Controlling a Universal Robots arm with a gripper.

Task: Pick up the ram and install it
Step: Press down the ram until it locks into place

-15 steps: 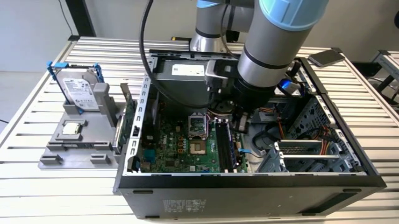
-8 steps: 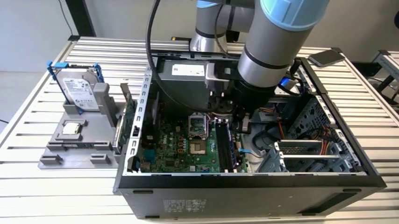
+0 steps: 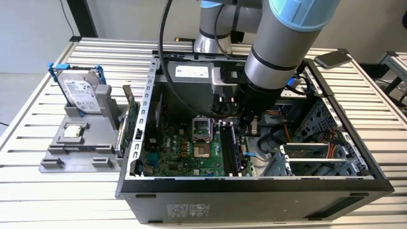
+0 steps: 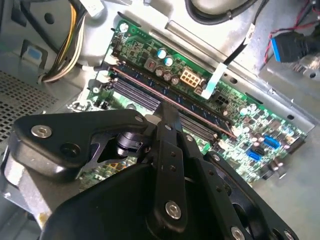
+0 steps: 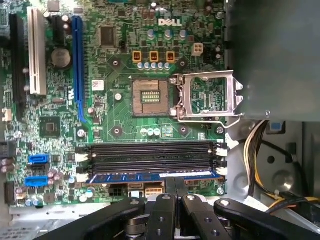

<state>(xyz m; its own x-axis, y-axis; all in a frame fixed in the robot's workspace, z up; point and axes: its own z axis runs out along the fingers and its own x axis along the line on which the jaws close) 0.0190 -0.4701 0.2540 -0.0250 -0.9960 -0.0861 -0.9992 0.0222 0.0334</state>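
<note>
My gripper [image 5: 175,187] rests shut on the ram's top edge, inside the computer case [image 3: 254,183]
My two fingertips [image 4: 167,111] are pressed together and touch the ram [image 5: 130,176], which stands in the slot at the motherboard's [image 5: 120,112] edge, nearest me; three empty black slots [image 5: 150,156] lie just beside it, then one open processor socket [image 5: 150,97]. Two blue connectors [image 5: 37,170] sit near one end. A yellow cable bundle [image 5: 255,150] and the case wall crowd the other end, leaving little room
</note>
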